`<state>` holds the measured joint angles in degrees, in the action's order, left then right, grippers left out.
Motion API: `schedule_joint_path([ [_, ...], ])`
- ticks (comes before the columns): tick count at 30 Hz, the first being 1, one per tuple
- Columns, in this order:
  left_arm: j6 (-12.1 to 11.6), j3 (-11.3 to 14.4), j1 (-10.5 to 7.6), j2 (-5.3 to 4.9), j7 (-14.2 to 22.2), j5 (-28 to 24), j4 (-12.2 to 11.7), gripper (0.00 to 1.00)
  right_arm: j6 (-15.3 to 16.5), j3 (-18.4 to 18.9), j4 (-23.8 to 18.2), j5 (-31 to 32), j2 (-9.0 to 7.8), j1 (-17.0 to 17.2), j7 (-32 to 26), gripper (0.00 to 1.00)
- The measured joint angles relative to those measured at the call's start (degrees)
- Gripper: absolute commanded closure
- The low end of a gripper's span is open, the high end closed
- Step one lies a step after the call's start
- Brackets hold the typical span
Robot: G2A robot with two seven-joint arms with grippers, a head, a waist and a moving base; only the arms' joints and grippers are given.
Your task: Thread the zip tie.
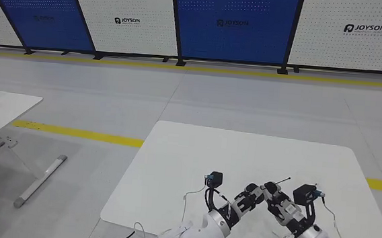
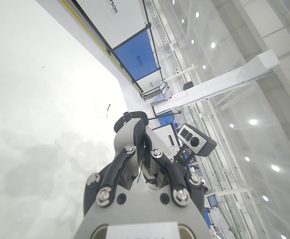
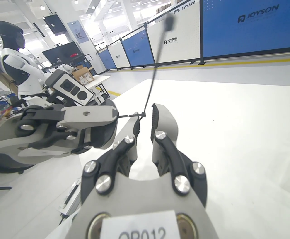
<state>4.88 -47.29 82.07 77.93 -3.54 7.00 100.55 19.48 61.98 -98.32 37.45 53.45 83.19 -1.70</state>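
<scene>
zip tie (image 3: 156, 68), thin black strip, pinched in left fingers (image 3: 90, 114).

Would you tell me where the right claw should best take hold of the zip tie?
Probably on the zip tie strap just beyond the left claw, at its bend. The right claw stands open astride that spot, so closing in from there should do.

Down at six o'clock above the table (image 1: 172, 185) the zip tie (image 1: 280, 181) is a hairline from above, too thin to tell whether it's threaded. A stretch of strap is buried inside the clamped left gripper (image 2: 141, 129), and in the right wrist view its far tip is just a blur.
</scene>
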Motion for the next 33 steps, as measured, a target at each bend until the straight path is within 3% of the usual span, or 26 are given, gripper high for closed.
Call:
schedule_joint_path([
  [1,0.0,0.0,-0.01,0.01,0.0,0.0,0.0,1.00,0.0,0.0,0.1,-0.1,-0.01,-0.1,0.0,0.95],
  [8,-0.1,0.1,-0.05,0.13,0.1,0.0,-0.5,1.00,0.0,-0.4,0.8,-0.7,-0.09,-0.6,-0.3,0.95],
  [10,-0.1,0.2,-0.15,0.18,0.1,0.0,-0.7,1.00,0.0,-0.5,0.9,-0.8,-0.11,-0.7,-0.3,1.00],
  [17,-0.4,0.1,-0.20,0.28,0.1,-0.1,-0.7,1.00,0.0,-0.7,0.9,-0.8,-0.22,-0.8,0.1,1.00],
  [33,-4.4,0.0,0.70,0.21,0.5,0.3,-0.1,1.00,0.0,-1.6,1.4,-0.2,-0.27,-1.4,-0.9,1.00],
])
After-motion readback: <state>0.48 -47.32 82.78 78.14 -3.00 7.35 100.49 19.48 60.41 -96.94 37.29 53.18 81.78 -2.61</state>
